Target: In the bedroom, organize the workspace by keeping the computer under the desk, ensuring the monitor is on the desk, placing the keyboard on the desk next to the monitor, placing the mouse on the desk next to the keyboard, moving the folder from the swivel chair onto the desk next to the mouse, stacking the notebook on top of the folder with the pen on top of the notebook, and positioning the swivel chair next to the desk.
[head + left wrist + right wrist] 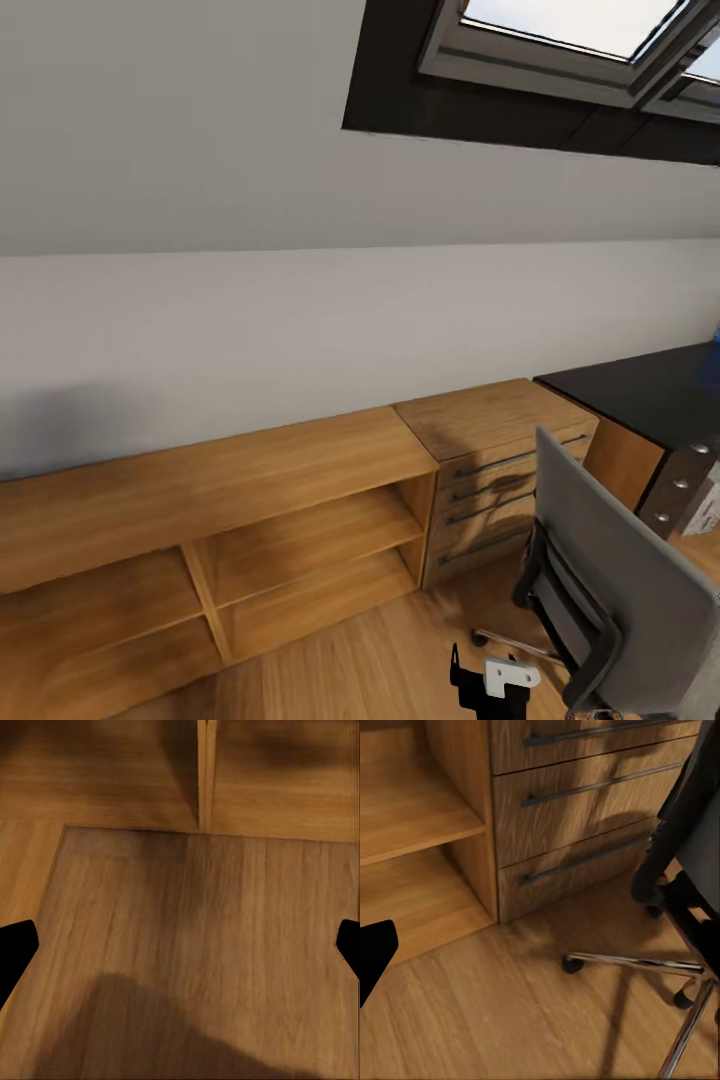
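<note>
Closest to you is a bit of black arm hardware with a white bracket [497, 682], low in the head view; my guess is the arms are tucked down because you're driving and there's nothing to carry yet. Biggest thing ahead is the open wooden shelf unit [200, 520] along the wall, then the light wooden dresser [500, 460] with bar handles next to it, so don't mistake that one for your target. The swivel chair [610, 580] sits just beside the dresser with its back toward you, between you and the desk [640, 395], which pokes in at the right with its black top and knobbed drawers. There's a sliver of blue [712, 368] at the desk's cropped edge: could be the folder, can't tell. The left gripper [180, 949] hangs over bare wood floor, fingers spread wide, nothing in them. The right gripper [540, 956] looks at the chair's chrome base [660, 967], but only one finger shows, so I can't tell its spread.
</note>
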